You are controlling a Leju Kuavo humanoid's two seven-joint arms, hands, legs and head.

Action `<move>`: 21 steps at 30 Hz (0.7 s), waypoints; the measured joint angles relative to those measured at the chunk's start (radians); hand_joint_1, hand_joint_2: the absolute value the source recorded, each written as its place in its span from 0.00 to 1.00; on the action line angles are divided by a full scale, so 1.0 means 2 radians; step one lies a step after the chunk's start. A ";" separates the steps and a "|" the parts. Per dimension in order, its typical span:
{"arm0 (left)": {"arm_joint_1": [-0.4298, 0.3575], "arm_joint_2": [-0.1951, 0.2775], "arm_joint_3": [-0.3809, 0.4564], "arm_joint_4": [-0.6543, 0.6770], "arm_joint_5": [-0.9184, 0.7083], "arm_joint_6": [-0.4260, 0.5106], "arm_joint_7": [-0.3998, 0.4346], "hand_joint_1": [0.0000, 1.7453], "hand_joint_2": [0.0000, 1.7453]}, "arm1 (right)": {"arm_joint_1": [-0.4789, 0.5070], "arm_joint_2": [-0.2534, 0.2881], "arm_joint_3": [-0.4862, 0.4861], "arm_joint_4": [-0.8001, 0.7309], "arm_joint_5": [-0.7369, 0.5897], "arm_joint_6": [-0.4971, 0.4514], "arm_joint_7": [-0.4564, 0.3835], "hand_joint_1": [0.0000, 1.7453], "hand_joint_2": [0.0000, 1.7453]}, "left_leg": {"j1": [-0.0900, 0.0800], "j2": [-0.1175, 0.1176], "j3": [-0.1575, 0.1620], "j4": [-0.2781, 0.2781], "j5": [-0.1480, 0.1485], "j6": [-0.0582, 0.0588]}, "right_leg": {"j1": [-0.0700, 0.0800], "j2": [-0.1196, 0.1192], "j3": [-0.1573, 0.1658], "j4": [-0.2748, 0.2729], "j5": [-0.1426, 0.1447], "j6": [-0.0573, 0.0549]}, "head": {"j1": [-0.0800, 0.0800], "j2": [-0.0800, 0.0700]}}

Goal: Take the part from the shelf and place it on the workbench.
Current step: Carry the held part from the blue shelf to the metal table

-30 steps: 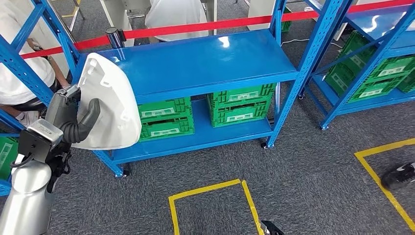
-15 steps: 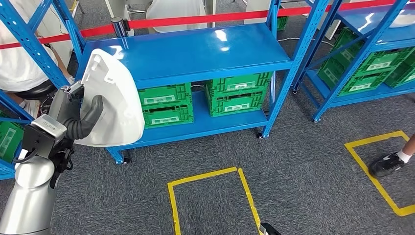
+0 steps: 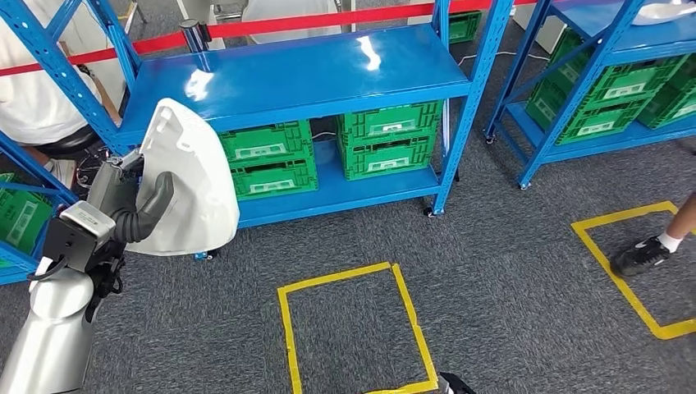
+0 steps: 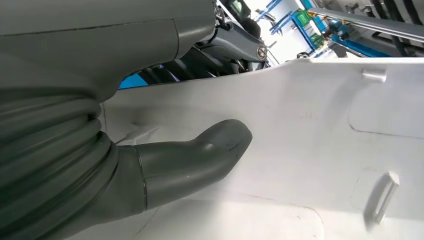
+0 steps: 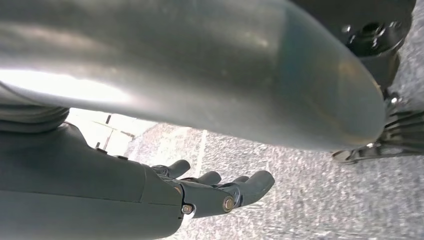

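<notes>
**Camera swung, part held off the shelf**

Since a second ago my whole view has shifted; the blue shelf (image 3: 287,78) sits higher and a person's shoe (image 3: 644,254) is still by the yellow floor tape (image 3: 353,328). My left hand (image 3: 135,209) grips the white part (image 3: 185,176) in front of the shelf's left post. Green crates (image 3: 328,152) fill the lower tier. Left wrist view shows the thumb (image 4: 195,155) pressed on the part's moulded face; its faint embossed mark is unreadable. My right hand (image 5: 210,192) hangs over carpet, fingers loosely apart, holding nothing.
</notes>
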 joint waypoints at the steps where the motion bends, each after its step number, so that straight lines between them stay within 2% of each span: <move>1: -0.001 0.001 0.000 0.000 0.000 0.000 0.000 1.00 1.00 | 0.000 0.000 0.000 0.000 0.000 0.000 0.000 0.00 0.00 | -0.002 0.000 0.026 -0.036 -0.005 0.003 | 0.000 0.000 -0.003 0.000 0.005 0.002 | 0.000 0.000; 2: -0.002 0.001 0.000 0.000 0.000 0.000 -0.001 1.00 1.00 | 0.000 0.000 0.000 0.000 0.000 0.001 0.001 0.00 0.00 | -0.004 0.000 0.043 -0.063 -0.012 0.006 | 0.000 0.000 -0.005 -0.002 0.011 0.005 | 0.001 0.000; 3: -0.002 0.002 0.000 0.000 0.001 0.001 -0.002 1.00 1.00 | 0.000 0.000 0.000 0.000 0.000 0.001 0.000 0.00 0.00 | -0.006 0.000 0.050 -0.080 -0.016 0.009 | -0.001 -0.001 -0.006 -0.004 0.017 0.008 | 0.000 0.000; 5: -0.004 0.004 0.000 0.004 0.002 0.001 -0.005 1.00 1.00 | 0.001 0.000 0.000 0.000 0.000 0.002 -0.001 0.00 0.00 | -0.009 0.001 0.045 -0.088 -0.007 0.016 | -0.004 0.000 -0.008 -0.008 0.025 0.014 | -0.001 0.000; 6: -0.005 0.005 -0.001 0.007 0.003 0.003 -0.008 1.00 1.00 | 0.002 0.000 0.000 0.000 0.000 0.001 -0.001 0.00 0.00 | -0.008 0.002 0.042 -0.090 0.000 0.020 | -0.005 0.001 -0.011 -0.004 0.018 0.017 | -0.002 0.000; 7: -0.005 0.006 -0.001 0.010 0.004 0.004 -0.010 1.00 1.00 | 0.002 0.000 0.000 0.000 0.000 0.001 -0.001 0.00 0.00 | -0.007 0.003 0.037 -0.092 0.008 0.024 | -0.005 0.002 -0.016 0.009 0.000 0.020 | -0.001 0.000; 8: -0.006 0.006 -0.001 0.013 0.005 0.006 -0.014 1.00 1.00 | 0.003 0.000 0.000 0.000 0.000 0.000 0.001 0.00 0.00 | -0.006 0.004 0.030 -0.093 0.015 0.027 | -0.006 0.003 -0.023 0.033 -0.026 0.022 | -0.001 0.000; 9: -0.006 0.007 -0.001 0.016 0.006 0.008 -0.016 1.00 1.00 | 0.003 0.000 -0.001 0.000 -0.001 0.000 0.002 0.00 0.00 | -0.006 0.004 0.022 -0.093 0.022 0.029 | -0.006 0.003 -0.031 0.064 -0.053 0.023 | -0.001 0.000; 10: -0.006 0.008 -0.001 0.019 0.007 0.010 -0.019 1.00 1.00 | 0.003 0.000 -0.002 0.000 -0.001 0.000 0.003 0.00 0.00 | -0.006 0.004 0.013 -0.091 0.029 0.029 | -0.006 0.003 -0.037 0.097 -0.072 0.025 | -0.001 0.000; 11: -0.005 0.009 -0.002 0.022 0.009 0.011 -0.021 1.00 1.00 | 0.003 0.000 -0.003 0.000 -0.001 0.000 0.003 0.00 0.00 | -0.006 0.004 0.003 -0.090 0.035 0.028 | -0.006 0.003 -0.040 0.124 -0.079 0.026 | -0.001 0.000; 12: -0.005 0.010 -0.002 0.025 0.010 0.012 -0.023 1.00 1.00 | 0.002 0.000 -0.004 0.000 0.000 -0.001 0.003 0.00 0.00 | -0.005 0.004 -0.007 -0.087 0.041 0.027 | -0.006 0.003 -0.036 0.137 -0.074 0.026 | -0.001 0.000; 13: -0.005 0.011 -0.002 0.028 0.011 0.013 -0.024 1.00 1.00 | 0.002 -0.001 -0.006 0.000 0.000 -0.001 0.003 0.00 0.00 | -0.004 0.004 -0.017 -0.084 0.047 0.026 | -0.007 0.003 -0.024 0.133 -0.061 0.027 | -0.001 0.000; 14: -0.005 0.012 -0.002 0.030 0.013 0.014 -0.025 1.00 1.00 | 0.002 -0.001 -0.007 0.000 0.000 -0.001 0.003 0.00 0.00 | -0.003 0.004 -0.027 -0.080 0.052 0.024 | -0.007 0.003 -0.002 0.113 -0.050 0.027 | -0.001 0.000; 15: -0.005 0.014 -0.002 0.031 0.014 0.014 -0.025 1.00 1.00 | 0.002 -0.001 -0.007 0.000 0.000 0.000 0.004 0.00 0.00 | -0.003 0.004 -0.037 -0.076 0.056 0.021 | -0.007 0.003 0.026 0.079 -0.049 0.028 | 0.000 0.000; 16: -0.005 0.016 -0.002 0.032 0.015 0.015 -0.026 1.00 1.00 | 0.001 -0.001 -0.008 0.000 0.001 0.000 0.005 0.00 0.00 | -0.003 0.004 -0.044 -0.071 0.060 0.018 | -0.006 0.004 0.052 0.045 -0.056 0.026 | 0.000 0.000; 17: -0.005 0.018 -0.003 0.033 0.015 0.015 -0.026 1.00 1.00 | 0.000 -0.001 -0.008 0.000 0.001 0.001 0.006 0.00 0.00 | -0.004 0.004 -0.047 -0.068 0.063 0.015 | -0.005 0.005 0.071 0.019 -0.065 0.023 | 0.000 0.000; 18: -0.005 0.019 -0.003 0.033 0.016 0.016 -0.027 1.00 1.00 | 0.000 -0.001 -0.008 -0.001 0.002 0.003 0.006 0.00 0.00 | -0.004 0.005 -0.049 -0.067 0.067 0.012 | -0.004 0.005 0.080 0.004 -0.074 0.019 | 0.001 0.000; 19: -0.005 0.021 -0.003 0.034 0.016 0.017 -0.028 1.00 1.00 | 0.000 -0.001 -0.008 -0.001 0.003 0.004 0.006 0.00 0.00 | -0.004 0.005 -0.049 -0.067 0.072 0.009 | -0.003 0.006 0.080 0.000 -0.073 0.014 | 0.001 0.000; 20: -0.004 0.022 -0.004 0.035 0.017 0.018 -0.029 1.00 1.00 | 0.000 -0.001 -0.008 -0.001 0.003 0.005 0.005 0.00 0.00 | -0.003 0.005 -0.050 -0.068 0.074 0.006 | -0.003 0.004 0.076 -0.001 -0.069 0.010 | 0.001 0.000; 21: -0.003 0.023 -0.004 0.036 0.017 0.019 -0.029 1.00 1.00 | 0.000 -0.001 -0.008 -0.001 0.004 0.006 0.004 0.00 0.00 | -0.002 0.004 -0.053 -0.065 0.069 0.003 | -0.003 0.003 0.072 -0.001 -0.063 0.006 | 0.001 0.000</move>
